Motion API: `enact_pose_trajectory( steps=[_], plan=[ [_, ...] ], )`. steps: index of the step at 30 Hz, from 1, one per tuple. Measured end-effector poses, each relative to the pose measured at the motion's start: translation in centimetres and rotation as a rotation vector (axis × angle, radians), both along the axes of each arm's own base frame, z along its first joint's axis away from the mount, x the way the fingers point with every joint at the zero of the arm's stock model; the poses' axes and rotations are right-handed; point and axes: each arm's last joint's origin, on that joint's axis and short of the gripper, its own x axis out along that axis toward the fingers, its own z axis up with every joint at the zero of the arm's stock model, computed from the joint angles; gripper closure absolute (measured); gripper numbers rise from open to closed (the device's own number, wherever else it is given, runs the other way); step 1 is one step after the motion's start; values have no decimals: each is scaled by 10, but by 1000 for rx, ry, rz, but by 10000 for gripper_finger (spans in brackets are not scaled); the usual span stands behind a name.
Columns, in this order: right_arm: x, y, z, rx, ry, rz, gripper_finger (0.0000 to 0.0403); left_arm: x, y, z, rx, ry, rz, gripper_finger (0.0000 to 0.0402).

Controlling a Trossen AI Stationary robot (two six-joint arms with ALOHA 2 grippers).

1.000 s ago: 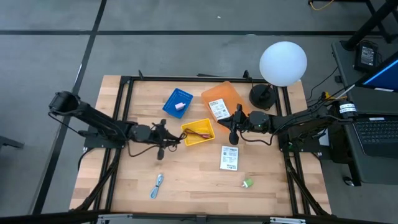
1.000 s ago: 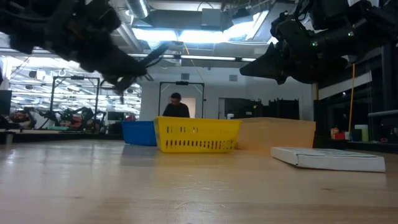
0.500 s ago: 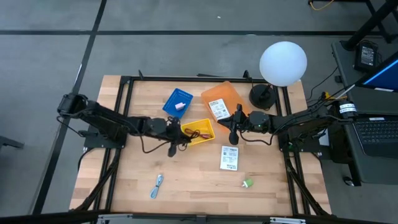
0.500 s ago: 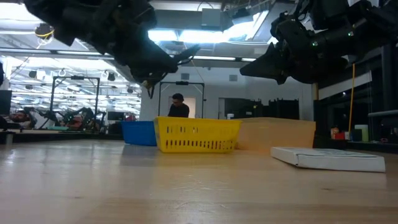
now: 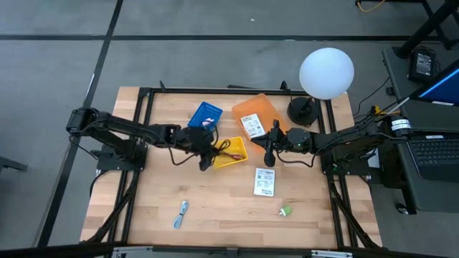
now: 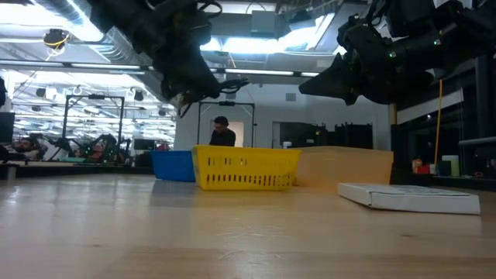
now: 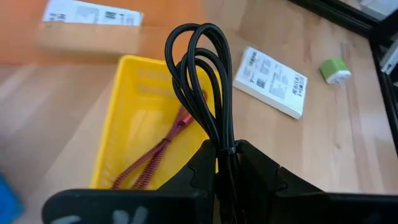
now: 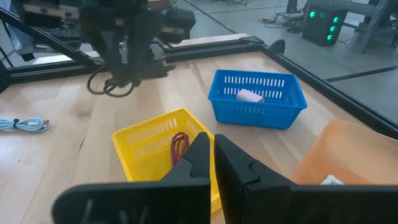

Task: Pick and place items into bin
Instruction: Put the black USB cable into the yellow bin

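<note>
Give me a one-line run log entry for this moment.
left pincer: shut on black cord, over yellow bin | right pincer: shut, empty, beside bin | in bin: dark-red cord | on table: white packet

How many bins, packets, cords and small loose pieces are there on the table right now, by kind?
Bins: 3, the blue bin, yellow bin, orange bin
White packets: 2, one in the orange bin, one on the table
Cords: 3, black cord, dark-red cord, blue-silver cord
Small pieces: 2, pink block, green piece
Total: 10
</note>
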Motion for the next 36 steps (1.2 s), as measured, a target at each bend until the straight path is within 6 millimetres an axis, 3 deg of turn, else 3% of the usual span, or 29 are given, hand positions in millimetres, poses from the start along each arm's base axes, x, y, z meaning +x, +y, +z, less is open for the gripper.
enact_pose_trajectory(
  steps=[7, 14, 21, 27, 36],
  plan=[
    [0, 0, 0, 0, 0, 0, 396, 4, 11, 12, 5, -5, 37, 361],
    [0, 0, 1, -2, -6, 1, 396, 18, 19, -14, -39, 68, 16, 364],
    [0, 0, 1, -5, -12, 0, 396, 49, 26, -35, -92, 140, -75, 361],
    [0, 0, 1, -5, -12, 1, 396, 65, 31, -38, -72, 249, -88, 360],
    [0, 0, 1, -7, -11, 1, 396, 68, 35, -34, -83, 255, -63, 353]
  ],
)
